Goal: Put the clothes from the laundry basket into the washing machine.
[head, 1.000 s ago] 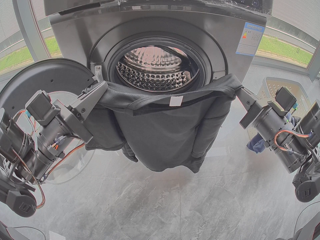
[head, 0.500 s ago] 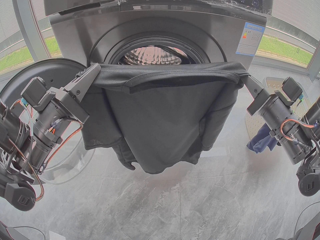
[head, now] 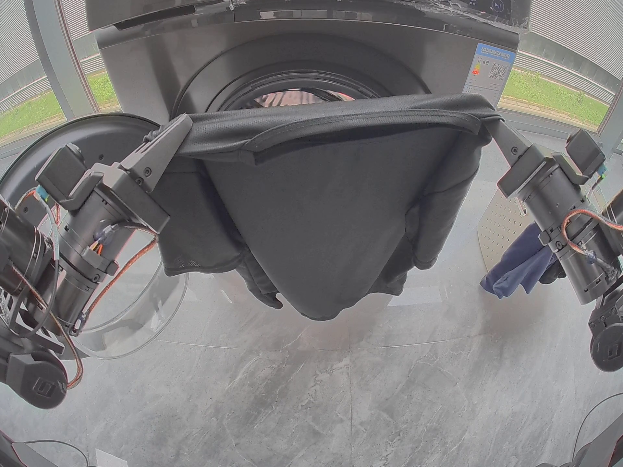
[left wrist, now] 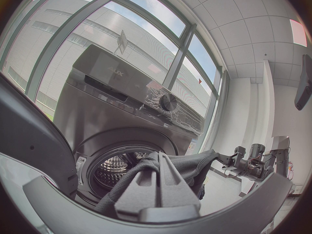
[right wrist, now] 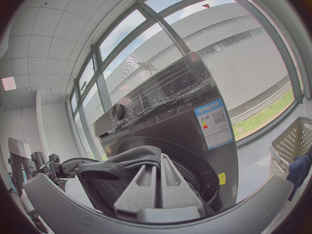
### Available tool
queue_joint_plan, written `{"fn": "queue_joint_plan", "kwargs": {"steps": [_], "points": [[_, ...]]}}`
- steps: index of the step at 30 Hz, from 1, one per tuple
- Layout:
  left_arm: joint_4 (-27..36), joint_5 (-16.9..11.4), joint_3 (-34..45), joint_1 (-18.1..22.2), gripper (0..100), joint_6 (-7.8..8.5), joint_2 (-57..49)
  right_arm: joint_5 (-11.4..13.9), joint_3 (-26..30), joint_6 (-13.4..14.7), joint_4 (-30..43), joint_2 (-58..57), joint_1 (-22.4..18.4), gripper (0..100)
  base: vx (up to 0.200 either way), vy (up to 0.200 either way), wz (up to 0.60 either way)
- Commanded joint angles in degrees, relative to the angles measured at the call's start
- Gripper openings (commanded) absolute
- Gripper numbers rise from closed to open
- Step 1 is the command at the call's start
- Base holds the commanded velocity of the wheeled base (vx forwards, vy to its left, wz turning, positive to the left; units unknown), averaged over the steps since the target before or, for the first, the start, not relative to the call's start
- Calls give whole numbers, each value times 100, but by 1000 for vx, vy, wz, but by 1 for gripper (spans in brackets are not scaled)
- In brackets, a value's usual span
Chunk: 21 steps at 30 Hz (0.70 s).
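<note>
A dark grey shirt (head: 324,209) hangs stretched between my two grippers in front of the washing machine (head: 305,47), covering most of the drum opening (head: 295,95). My left gripper (head: 178,131) is shut on the shirt's left end and shows up close in the left wrist view (left wrist: 159,160). My right gripper (head: 490,124) is shut on its right end, with the cloth bunched at the fingertips (right wrist: 160,160). The shirt's lower part sags down over the floor. The laundry basket (head: 503,218) stands on the right behind my right arm, with a blue garment (head: 522,264) hanging over its rim.
The machine's round door (head: 84,150) stands swung open on the left, behind my left arm. Grey tiled floor (head: 350,390) lies open in front of the machine. Windows run behind and beside the machine.
Both grippers have lifted the shirt upward, from hanging below the drum opening to covering most of it. The right gripper has also drawn outward to the right, pulling the top edge taut.
</note>
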Motion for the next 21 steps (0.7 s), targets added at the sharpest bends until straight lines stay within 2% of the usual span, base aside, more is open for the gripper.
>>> {"fn": "queue_joint_plan", "kwargs": {"steps": [1,9,15,21], "points": [[-1,14,-23,-18,0,-8,39,0,-6,-1,11,-79,8,0,0,0,0],[-1,-12,-6,-62,0,-8,136,-8,91,25,11,-26,17,0,0,0,0],[-18,-65,-41,-291,0,54,689,44,759,51,-15,458,193,0,0,0,0],[-18,-65,-252,-467,0,54,865,44,566,210,-59,1556,756,0,0,0,0]]}}
